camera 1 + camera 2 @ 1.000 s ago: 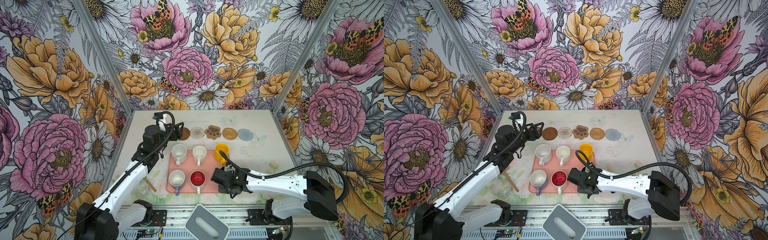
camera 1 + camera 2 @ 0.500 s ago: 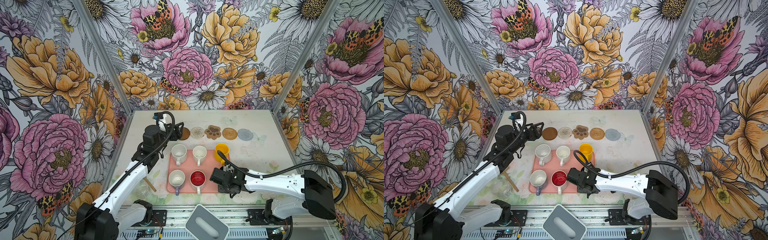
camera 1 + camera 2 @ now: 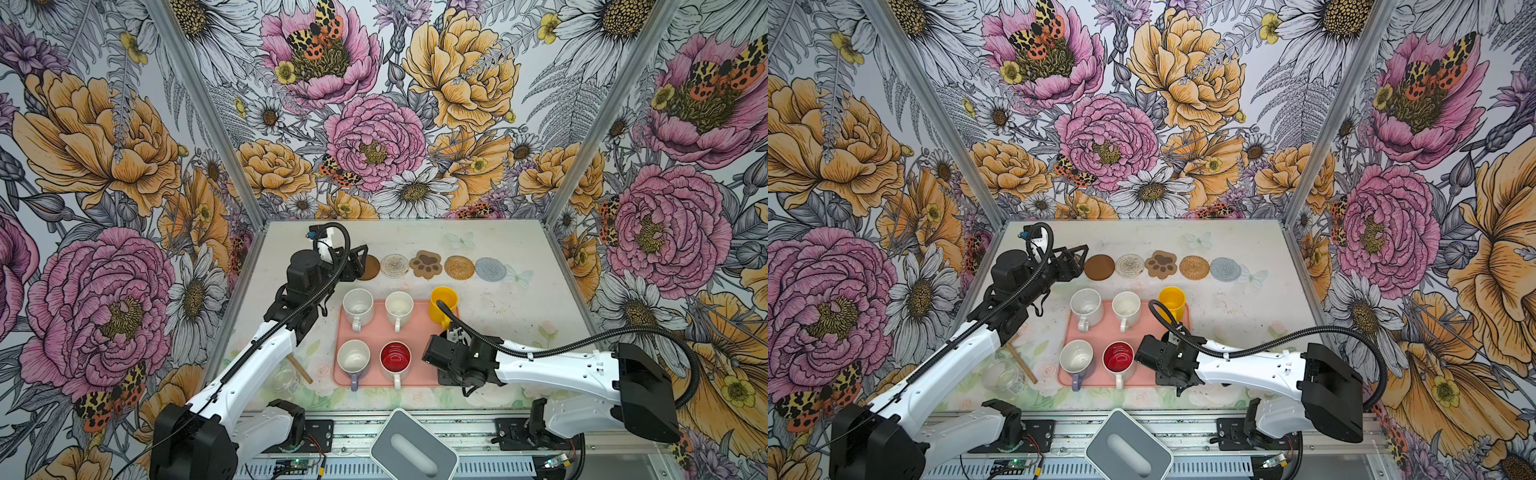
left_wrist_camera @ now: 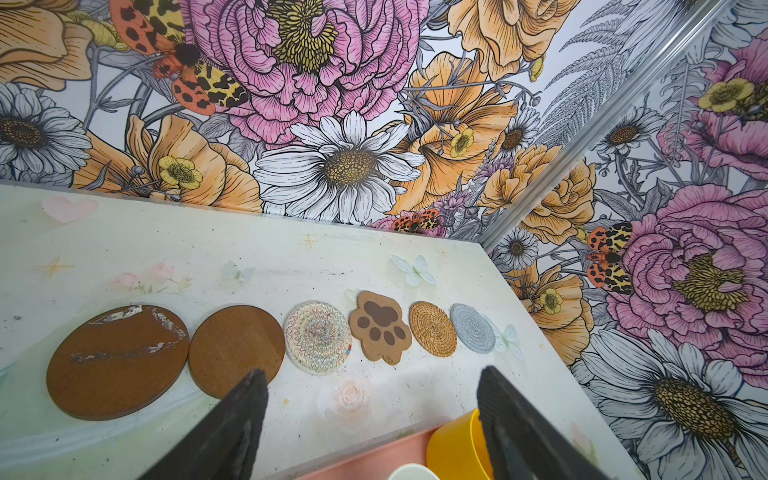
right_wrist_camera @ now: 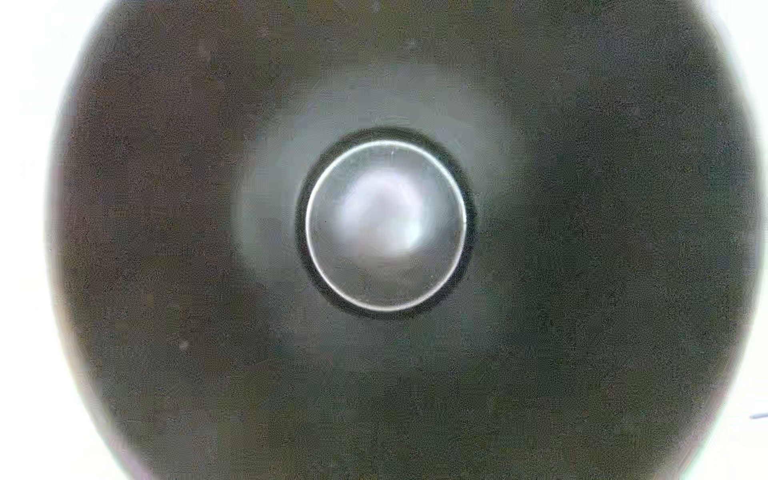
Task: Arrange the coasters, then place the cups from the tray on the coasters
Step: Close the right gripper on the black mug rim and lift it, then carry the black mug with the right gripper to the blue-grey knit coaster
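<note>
Six coasters lie in a row at the back: two brown discs [image 4: 118,361] [image 4: 237,349], a whitish woven round [image 3: 395,266], a paw shape [image 3: 425,264], a rattan round [image 3: 459,267] and a grey-blue round [image 3: 491,268]. My left gripper [image 4: 372,374] hangs open and empty by the row's left end. On the pink tray [image 3: 374,332] stand two white cups [image 3: 358,305] [image 3: 399,306], a yellow one [image 3: 444,303], a lavender one [image 3: 353,359] and a red-lined one [image 3: 395,358]. My right arm's wrist [image 3: 455,359] points down at the tray's front right corner. Its camera looks straight into a black cup [image 5: 382,224]. Its fingers are hidden.
A clear glass jar [image 3: 284,376] and a wooden stick [image 3: 300,369] lie left of the tray under the left arm. A grey rounded box [image 3: 413,446] sits at the front edge. Flowered walls close the table on three sides.
The right arm's wrist is still over the tray's front right corner. The left arm has not moved.
</note>
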Motion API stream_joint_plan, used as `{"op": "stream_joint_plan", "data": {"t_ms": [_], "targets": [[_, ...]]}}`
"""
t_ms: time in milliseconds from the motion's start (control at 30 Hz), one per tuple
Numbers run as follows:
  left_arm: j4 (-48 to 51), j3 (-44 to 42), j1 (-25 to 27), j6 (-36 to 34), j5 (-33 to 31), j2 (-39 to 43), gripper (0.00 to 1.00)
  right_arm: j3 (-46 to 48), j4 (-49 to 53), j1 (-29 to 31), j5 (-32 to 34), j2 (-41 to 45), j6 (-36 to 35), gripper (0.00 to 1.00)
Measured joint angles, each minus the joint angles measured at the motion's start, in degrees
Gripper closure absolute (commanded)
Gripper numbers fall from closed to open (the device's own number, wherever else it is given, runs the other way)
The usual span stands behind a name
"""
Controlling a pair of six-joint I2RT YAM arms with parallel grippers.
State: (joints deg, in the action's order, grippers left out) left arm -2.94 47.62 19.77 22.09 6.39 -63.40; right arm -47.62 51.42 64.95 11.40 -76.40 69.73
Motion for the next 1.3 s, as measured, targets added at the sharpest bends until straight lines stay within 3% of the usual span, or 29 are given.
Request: {"op": "stream_joint_plan", "data": {"t_ms": [700,933,1300], "targets": [[-0.1,0.0,0.0,0.0,0.0,0.0,0.19,3.4,3.4,-1.7,1.0,9.3,0.3,1.00],[-0.1,0.0,0.0,0.0,0.0,-0.1,0.19,3.4,5.4,-5.7,1.0,10.4,-1.4,1.00],[-0.1,0.0,0.0,0.0,0.0,-0.3,0.19,3.4,6.7,-16.5,1.0,12.0,-10.5,1.00]]}}
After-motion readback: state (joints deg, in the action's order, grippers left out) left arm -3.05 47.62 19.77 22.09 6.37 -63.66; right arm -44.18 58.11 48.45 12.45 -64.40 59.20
